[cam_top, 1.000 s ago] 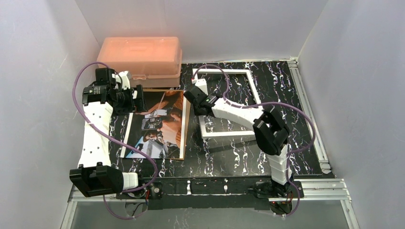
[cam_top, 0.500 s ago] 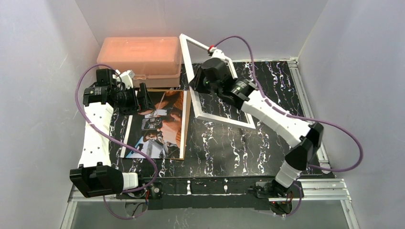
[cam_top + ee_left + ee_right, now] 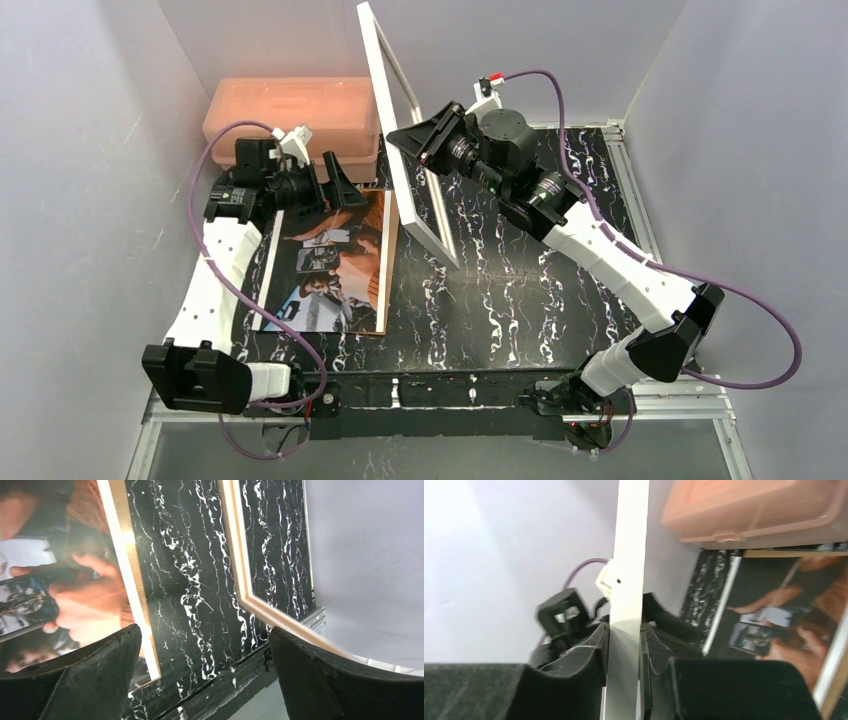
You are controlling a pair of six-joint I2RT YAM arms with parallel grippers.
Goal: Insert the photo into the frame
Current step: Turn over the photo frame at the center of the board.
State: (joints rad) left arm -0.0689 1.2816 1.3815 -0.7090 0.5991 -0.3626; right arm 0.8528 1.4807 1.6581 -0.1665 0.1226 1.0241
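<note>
One photo: large rectangular glossy print in orange-brown, dark and white-blue tones, lying flat and picture side up on the surface.
Backing board: thin tan-brown strip showing along the photo's right edge, under the print.
Frame: large thin-edged rectangular picture frame with a white front and a light tan wood back. It stands on edge and leans, just right of the photo. Whether its low corner touches the surface cannot be told.
Right claw: clenched on the frame's white edge, one finger on each face, up past the photo's far right corner.
Left claw: released, fingers spread wide with nothing between them, over the photo's far edge.
Box: translucent pink plastic, lidded, just beyond the photo's far edge.
Surface: black marble pattern with white veins, carrying the photo and running on to its right.
</note>
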